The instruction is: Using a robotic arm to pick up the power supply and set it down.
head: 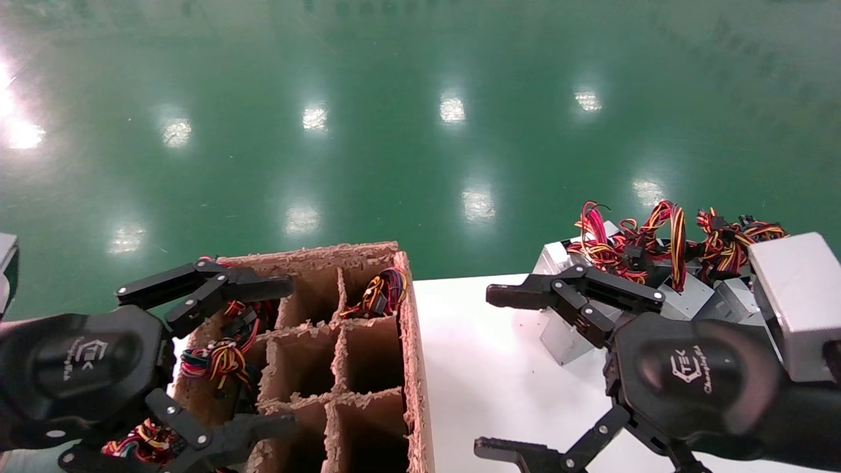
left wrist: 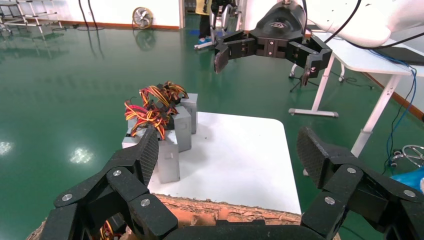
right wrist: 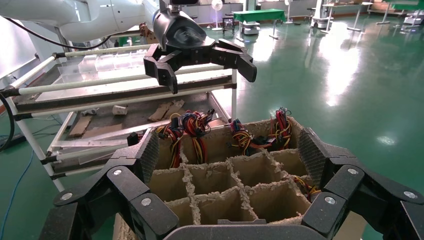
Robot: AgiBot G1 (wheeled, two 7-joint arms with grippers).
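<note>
Both my left gripper (head: 266, 358) and right gripper (head: 502, 371) hang spread wide, holding nothing. Nothing is picked yet; I judge the right must reach a power supply (head: 565, 338) next.

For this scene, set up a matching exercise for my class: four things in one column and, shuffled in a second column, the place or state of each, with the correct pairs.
Things
1. left pincer
2. right pincer
3. power supplies
4. cardboard box

Places or states
A. divided into compartments, some holding wires
B. open, above the white table
C. clustered at the table's far corner, wires on top
D. open, over the box

Pairs: 1-D, 2-B, 3-C, 4-A
</note>
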